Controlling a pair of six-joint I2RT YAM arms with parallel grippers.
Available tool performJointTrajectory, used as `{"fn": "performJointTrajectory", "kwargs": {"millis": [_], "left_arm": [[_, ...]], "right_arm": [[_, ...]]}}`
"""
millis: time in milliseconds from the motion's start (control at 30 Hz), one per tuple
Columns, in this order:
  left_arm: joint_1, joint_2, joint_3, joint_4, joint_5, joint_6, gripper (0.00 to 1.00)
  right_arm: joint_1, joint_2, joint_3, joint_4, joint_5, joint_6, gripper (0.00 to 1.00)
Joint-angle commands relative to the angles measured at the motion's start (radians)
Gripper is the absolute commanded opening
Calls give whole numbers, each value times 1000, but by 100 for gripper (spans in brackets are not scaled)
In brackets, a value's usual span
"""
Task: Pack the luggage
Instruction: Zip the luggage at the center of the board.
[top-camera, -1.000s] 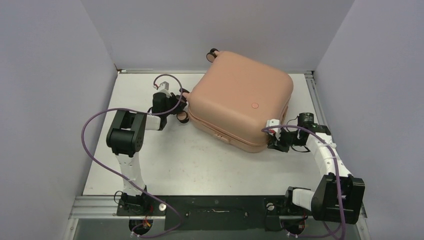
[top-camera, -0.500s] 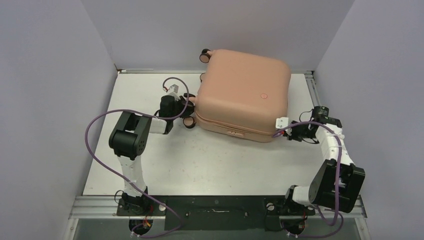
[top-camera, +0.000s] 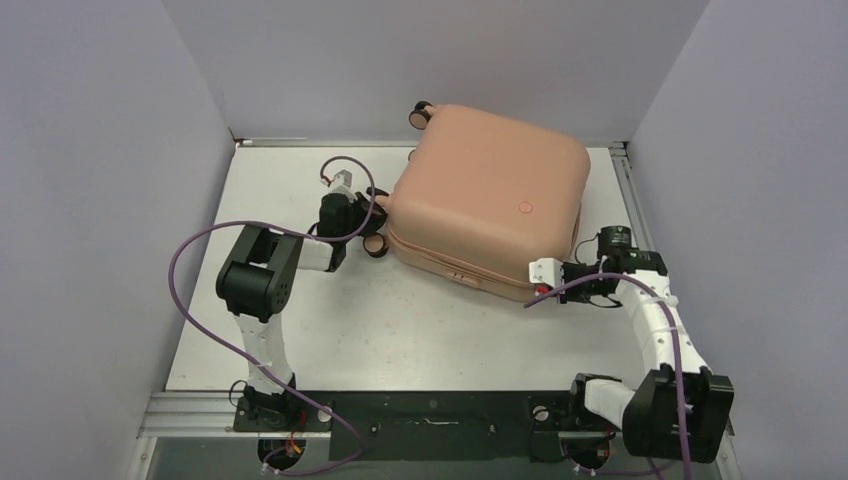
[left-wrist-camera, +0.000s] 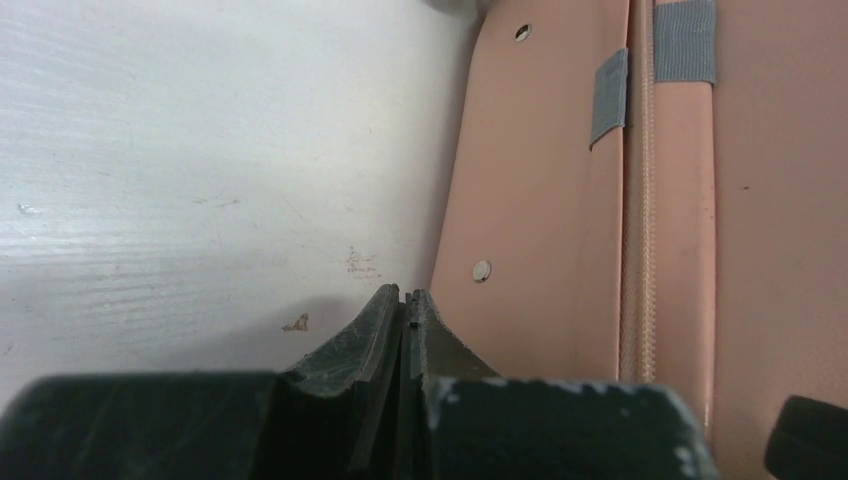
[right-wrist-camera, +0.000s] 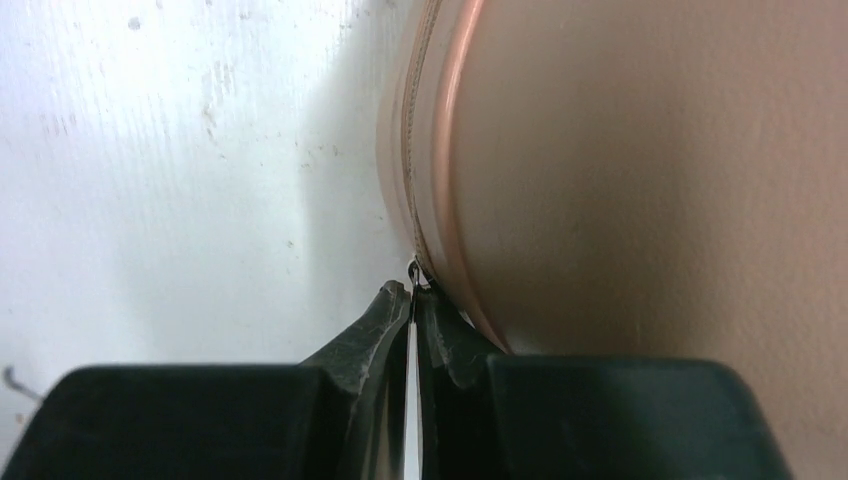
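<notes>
White tabletop, boxed in by plain lavender walls, carries the small peach-pink hard-shell suitcase with rounded corners, which is laid flat and closed toward the far side. Zipping is judged to be the step in hand. At the suitcase's near right corner the right gripper is seen pinched together on what appears to be a small metal zip pull at the seam. At the suitcase's left side wall, just beside a black-tyred wheel, the left gripper is held closed on nothing, apparently as a brace. Next, the pull would need to be drawn along the seam while the shell is steadied. Trouble may be given by the rounded corner and by the looping purple cables.
</notes>
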Motion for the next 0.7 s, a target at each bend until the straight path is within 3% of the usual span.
{"fn": "performJointTrajectory", "kwargs": {"millis": [0,100,333,533,667], "left_arm": [[-84,-24,-36,-61,126,-59,0],[-85,-29,-39,-60,129,-61,0],[-94,-34,-50,-48,151,-74,0],[-169,-40,-59,-46,153,-72,0],[-243,-36,-55,-47,153,-72,0]], "right_arm": [[195,-109,-60,291,-172,467,5],[223,-140,-73,455,-106,657,5],[136,-136,-71,556,4,743,5],[-102,-71,-34,629,-29,769,5],[-218,22,29,570,-49,695,5]]}}
